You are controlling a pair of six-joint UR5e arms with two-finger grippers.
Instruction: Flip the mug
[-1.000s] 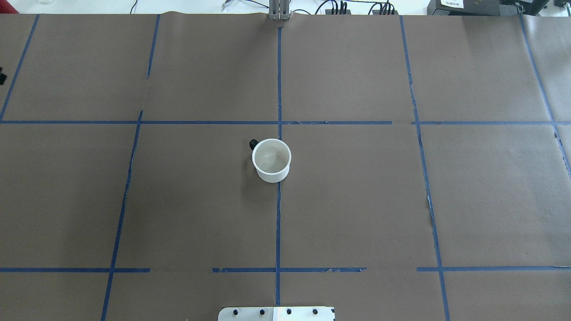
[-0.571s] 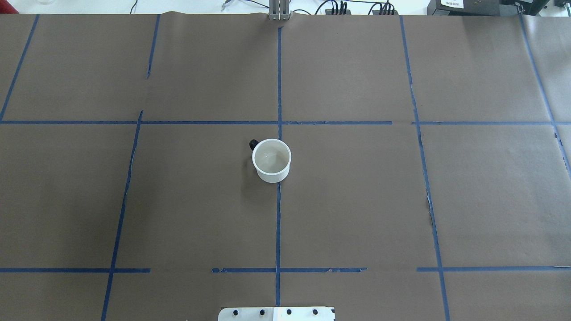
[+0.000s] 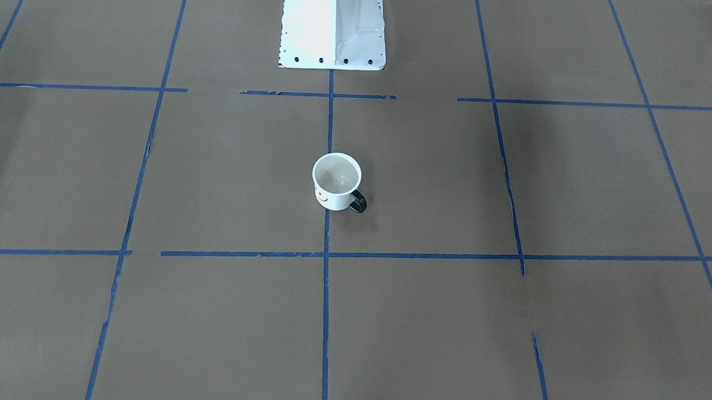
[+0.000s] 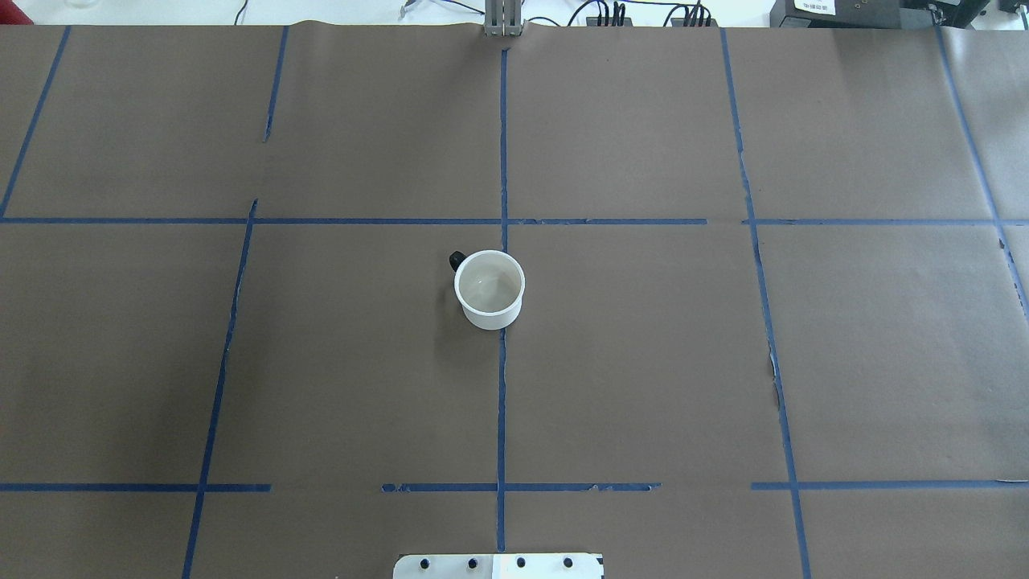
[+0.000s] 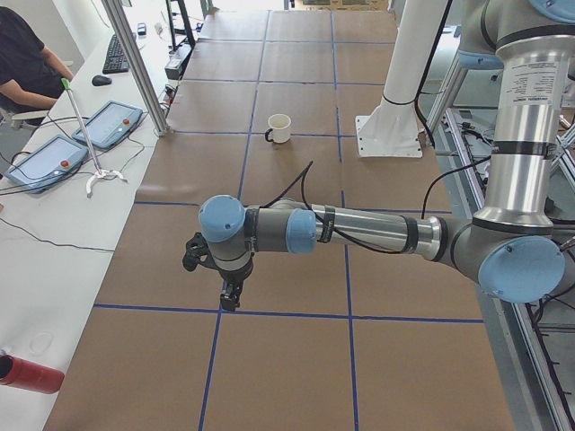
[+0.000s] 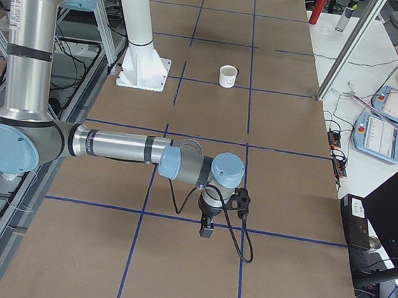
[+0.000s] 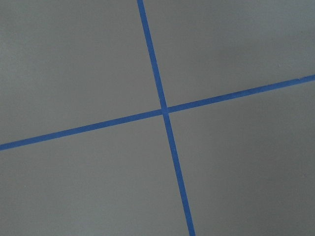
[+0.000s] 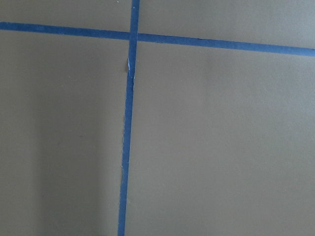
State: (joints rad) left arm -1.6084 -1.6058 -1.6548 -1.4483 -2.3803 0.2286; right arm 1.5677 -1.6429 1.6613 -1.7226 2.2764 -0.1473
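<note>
The white mug [image 4: 489,291] stands upright with its opening up at the middle of the table, on the centre tape line. Its dark handle [image 4: 457,259] points to the far left. The front-facing view shows its smiley face [image 3: 322,194]; the mug also shows in the left view [image 5: 279,127] and the right view [image 6: 228,76]. My left gripper [image 5: 230,301] hangs over the table's left end, far from the mug. My right gripper [image 6: 206,231] hangs over the right end, also far away. I cannot tell whether either is open. Both wrist views show only brown paper and blue tape.
The white robot base [image 3: 333,24] stands at the table's near edge behind the mug. An aluminium post [image 4: 503,20] stands at the far edge. Teach pendants [image 5: 49,157] and a red bottle [image 5: 31,373] lie on the side bench, where a person [image 5: 27,54] sits.
</note>
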